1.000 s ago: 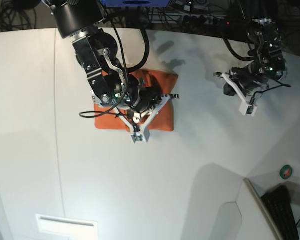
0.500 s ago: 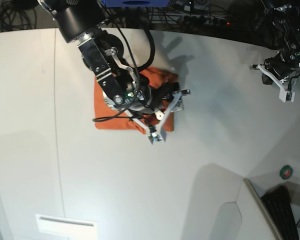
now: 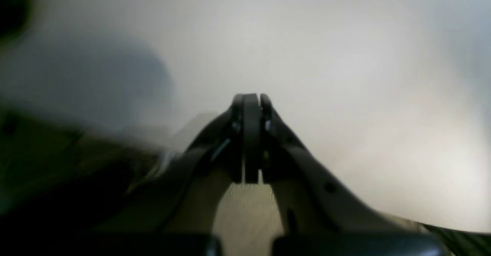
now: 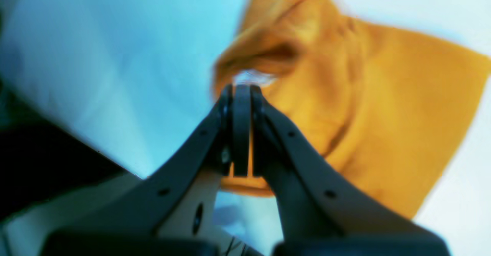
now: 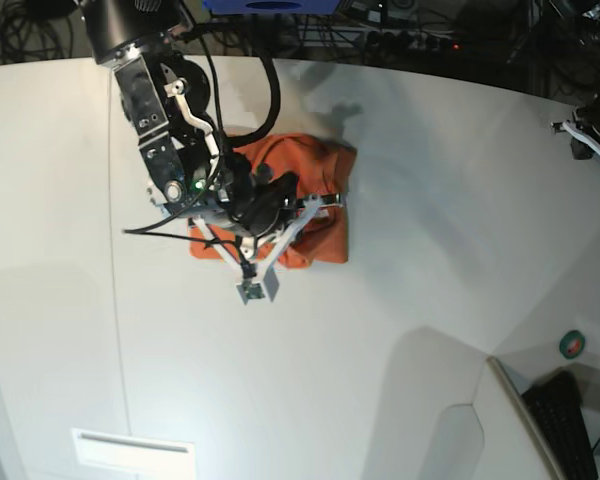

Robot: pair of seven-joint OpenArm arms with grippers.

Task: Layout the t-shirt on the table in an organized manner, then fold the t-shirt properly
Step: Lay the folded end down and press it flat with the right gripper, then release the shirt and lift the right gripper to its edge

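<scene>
The folded orange t-shirt is laid on the white surface. Both the right tool and the left tool are closed on nothing.

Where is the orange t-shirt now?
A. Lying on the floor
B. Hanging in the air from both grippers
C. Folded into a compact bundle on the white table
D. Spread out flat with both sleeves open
C: the t-shirt lies as a small folded bundle on the table, under the right arm.
</scene>
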